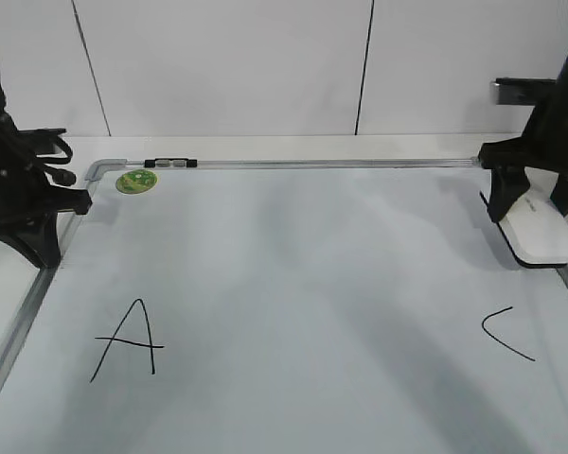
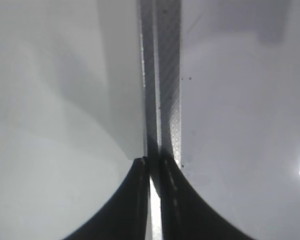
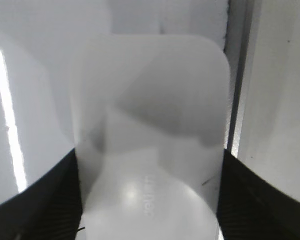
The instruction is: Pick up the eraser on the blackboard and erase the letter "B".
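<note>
Along the bottom of the exterior view the blackboard (image 1: pixel 293 284) fills the frame, white with a silver-grey rim, lying on a white worktop (image 1: pixel 265 147). Nearest on it are a black letter A (image 1: pixel 125 340) at lower left and a black C (image 1: pixel 505 333) at lower right; no letter "B" shows between them. Farther up, at the right edge, the eraser (image 1: pixel 541 232) is held in the air above the board's edge, with the right hand (image 1: pixel 530 194) directly over it. In the right wrist view the eraser (image 3: pixel 150 135) sits between the two dark fingers (image 3: pixel 45 200), which hold it by its sides. At the left edge the left hand (image 1: pixel 38 213) hangs over the board's frame, its fingers (image 2: pixel 132 200) nearly together with nothing between them. At the upper left corner lies a round green magnet (image 1: pixel 135 181).
</note>
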### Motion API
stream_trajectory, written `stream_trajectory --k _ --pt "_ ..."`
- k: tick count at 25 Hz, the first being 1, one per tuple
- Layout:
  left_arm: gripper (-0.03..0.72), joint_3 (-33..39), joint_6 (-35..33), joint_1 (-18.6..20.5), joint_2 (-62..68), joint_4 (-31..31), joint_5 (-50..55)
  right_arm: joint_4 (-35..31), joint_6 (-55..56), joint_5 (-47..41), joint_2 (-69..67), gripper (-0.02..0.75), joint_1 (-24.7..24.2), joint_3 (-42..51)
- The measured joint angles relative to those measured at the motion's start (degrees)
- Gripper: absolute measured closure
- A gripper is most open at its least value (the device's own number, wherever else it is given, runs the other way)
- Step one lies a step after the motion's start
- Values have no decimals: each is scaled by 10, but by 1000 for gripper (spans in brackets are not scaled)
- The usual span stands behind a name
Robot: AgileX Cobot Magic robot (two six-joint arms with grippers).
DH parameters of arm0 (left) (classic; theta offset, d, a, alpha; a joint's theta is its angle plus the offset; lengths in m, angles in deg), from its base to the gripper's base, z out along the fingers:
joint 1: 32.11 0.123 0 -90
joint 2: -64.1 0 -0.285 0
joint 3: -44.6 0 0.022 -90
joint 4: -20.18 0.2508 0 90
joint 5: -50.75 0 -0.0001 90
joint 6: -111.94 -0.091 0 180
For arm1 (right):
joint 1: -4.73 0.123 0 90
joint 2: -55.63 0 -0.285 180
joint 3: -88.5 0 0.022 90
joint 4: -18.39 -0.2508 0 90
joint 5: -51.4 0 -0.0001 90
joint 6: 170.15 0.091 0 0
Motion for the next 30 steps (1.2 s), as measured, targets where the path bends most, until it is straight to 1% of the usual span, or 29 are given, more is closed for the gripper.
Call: stream_trajectory --k 13,30 --pt "661 0 0 0 0 -1 -1 18 -2 0 -4 201 -2 1" --pt "659 0 0 0 0 -1 -1 24 -3 1 -51 201 -2 1"
